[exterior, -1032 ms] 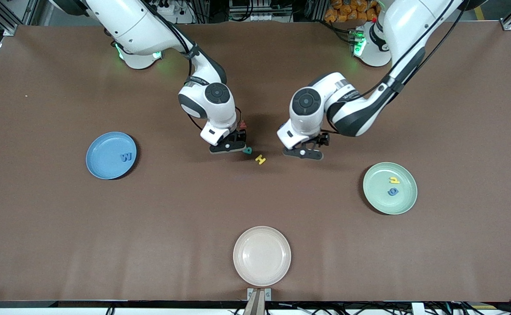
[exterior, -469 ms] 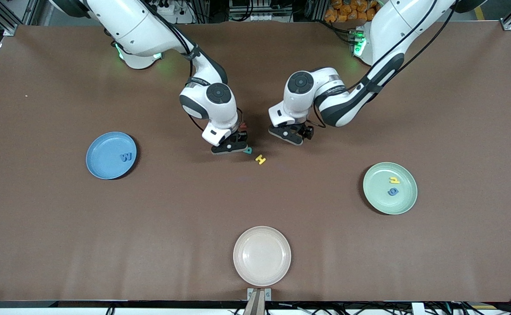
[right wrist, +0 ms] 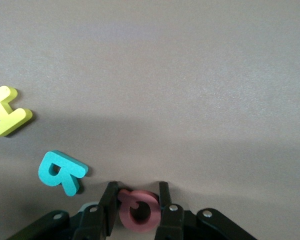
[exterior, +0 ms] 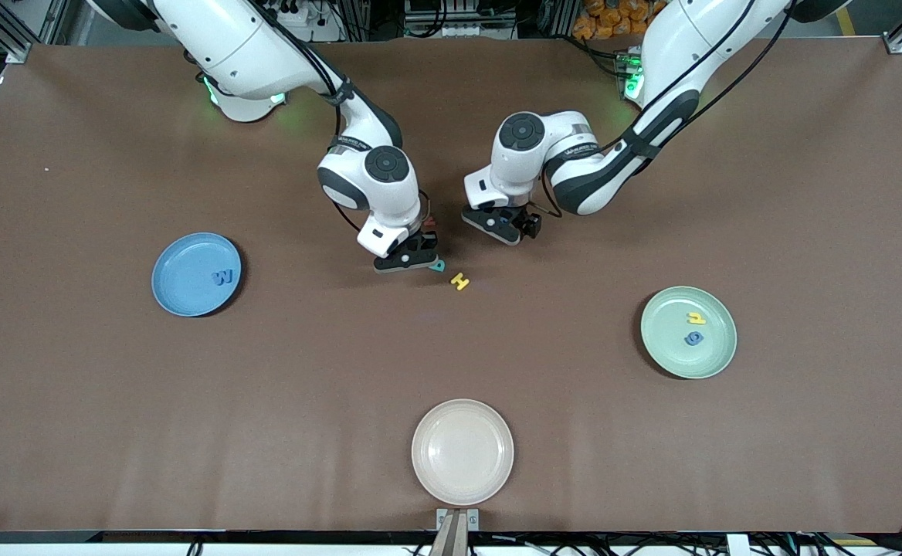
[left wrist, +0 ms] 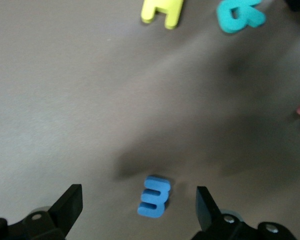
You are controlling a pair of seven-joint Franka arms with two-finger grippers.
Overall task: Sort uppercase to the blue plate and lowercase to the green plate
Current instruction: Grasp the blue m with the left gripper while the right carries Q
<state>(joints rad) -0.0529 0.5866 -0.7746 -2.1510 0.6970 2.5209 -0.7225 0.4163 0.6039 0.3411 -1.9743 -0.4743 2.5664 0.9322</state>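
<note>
My right gripper (right wrist: 136, 197) is down on the table and shut on the red Q (right wrist: 137, 209), which lies flat between its fingers. The teal R (right wrist: 61, 171) and yellow H (right wrist: 7, 117) lie loose beside it. In the front view, the R (exterior: 437, 266) sits at the right gripper (exterior: 406, 261), and the H (exterior: 460, 282) lies nearer the camera. My left gripper (left wrist: 139, 202) hangs open over a small blue letter (left wrist: 154, 196) on the table. The blue plate (exterior: 181, 289) holds the blue W (exterior: 223, 276). On the green plate (exterior: 667, 351) lie a yellow h (exterior: 696, 317) and a blue g (exterior: 694, 337).
A cream plate (exterior: 462, 452) sits near the front edge, at the middle. A small red piece (exterior: 428, 222) shows by the right wrist. Both arms crowd the middle of the brown table (exterior: 111, 401), and the left gripper (exterior: 501, 224) is close to the right one.
The left arm has swung away from the yellow H, toward the bases and the right arm's end. It now hangs over the blue letter. The right arm has hardly moved.
</note>
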